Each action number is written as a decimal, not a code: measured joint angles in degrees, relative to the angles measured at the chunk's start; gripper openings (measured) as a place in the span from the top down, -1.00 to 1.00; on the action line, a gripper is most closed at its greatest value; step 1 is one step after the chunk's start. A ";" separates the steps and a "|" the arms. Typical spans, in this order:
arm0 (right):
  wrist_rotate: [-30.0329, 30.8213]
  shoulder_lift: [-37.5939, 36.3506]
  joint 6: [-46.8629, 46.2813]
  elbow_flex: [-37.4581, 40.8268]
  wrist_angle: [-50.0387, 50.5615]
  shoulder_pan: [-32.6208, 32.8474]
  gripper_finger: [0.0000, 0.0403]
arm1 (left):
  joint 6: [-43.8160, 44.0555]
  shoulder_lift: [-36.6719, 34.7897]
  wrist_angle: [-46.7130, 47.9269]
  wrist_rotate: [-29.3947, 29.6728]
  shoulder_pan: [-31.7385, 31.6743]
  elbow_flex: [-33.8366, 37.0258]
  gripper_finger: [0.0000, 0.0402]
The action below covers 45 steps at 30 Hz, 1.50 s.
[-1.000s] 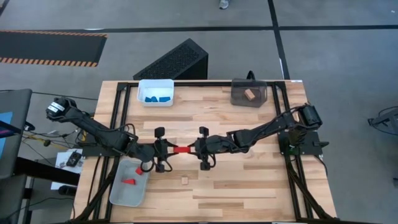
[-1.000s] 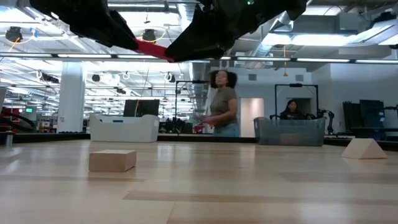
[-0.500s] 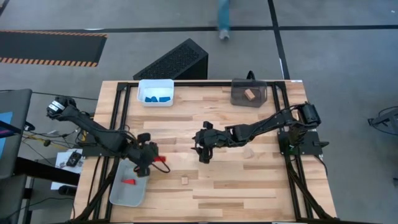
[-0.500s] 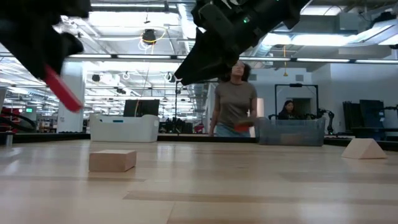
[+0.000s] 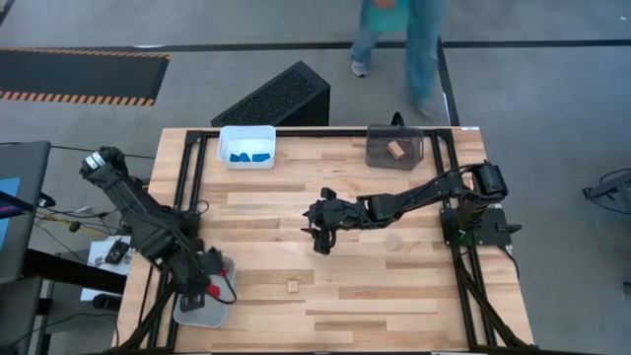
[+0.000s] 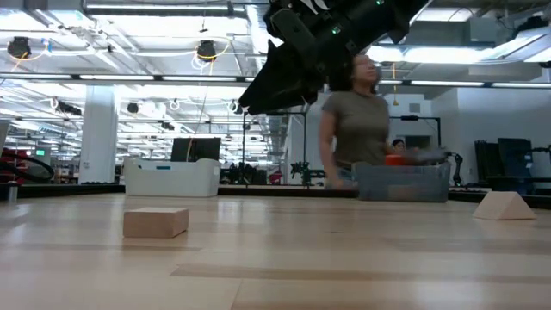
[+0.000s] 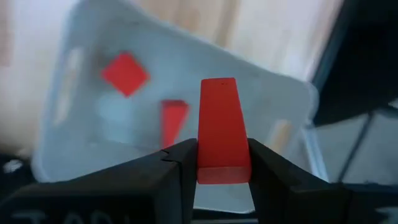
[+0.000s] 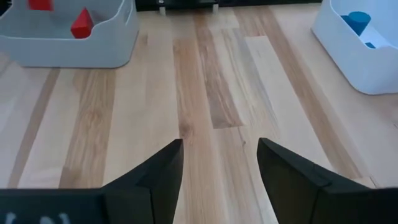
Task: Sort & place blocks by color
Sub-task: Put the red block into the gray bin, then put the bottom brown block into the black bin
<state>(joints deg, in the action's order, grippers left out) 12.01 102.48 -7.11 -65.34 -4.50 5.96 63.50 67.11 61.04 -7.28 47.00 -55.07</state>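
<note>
At the high view's lower left, the left gripper (image 7: 222,163) clenches a long red wooden bar (image 7: 222,130) above the grey plastic bin (image 7: 74,155). Released off-centre, it could strike the rim and bounce out. The right gripper (image 8: 219,163) hangs mid-frame, spread and empty.

**Four cameras, one counter**

From overhead we look straight down on the whole counter (image 5: 394,286). Low, we sit at counter height, facing the room. Our left wrist camera hovers close above the grey bin (image 7: 81,68) — also in our right wrist view, far off — as is the white bin (image 8: 373,62).
</note>
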 joint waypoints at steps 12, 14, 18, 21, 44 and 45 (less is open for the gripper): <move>-0.09 0.00 1.38 0.00 0.07 0.00 -0.14 | 4.71 3.50 3.93 6.14 1.56 0.07 0.51; -0.11 0.00 1.73 0.00 1.01 0.00 -0.14 | 4.82 4.93 3.87 6.11 1.56 0.07 0.47; -0.07 0.00 1.56 0.00 4.57 0.00 -0.14 | 4.69 7.45 4.04 5.96 1.49 0.07 0.35; -0.06 0.00 -0.15 0.00 8.19 0.15 -0.14 | 3.16 8.54 4.90 4.49 1.37 0.07 0.23; -6.63 7.51 -9.10 0.00 -2.95 12.01 -0.14 | -50.65 8.17 -23.98 34.80 -14.39 2.56 -0.01; -7.21 9.48 -8.19 -0.24 -8.49 12.43 -0.14 | -53.26 8.17 -29.69 34.58 -15.07 4.31 -0.01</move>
<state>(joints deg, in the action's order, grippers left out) 4.81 111.96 -15.29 -65.58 -12.99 18.39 10.24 75.29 31.35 27.30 31.93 -50.76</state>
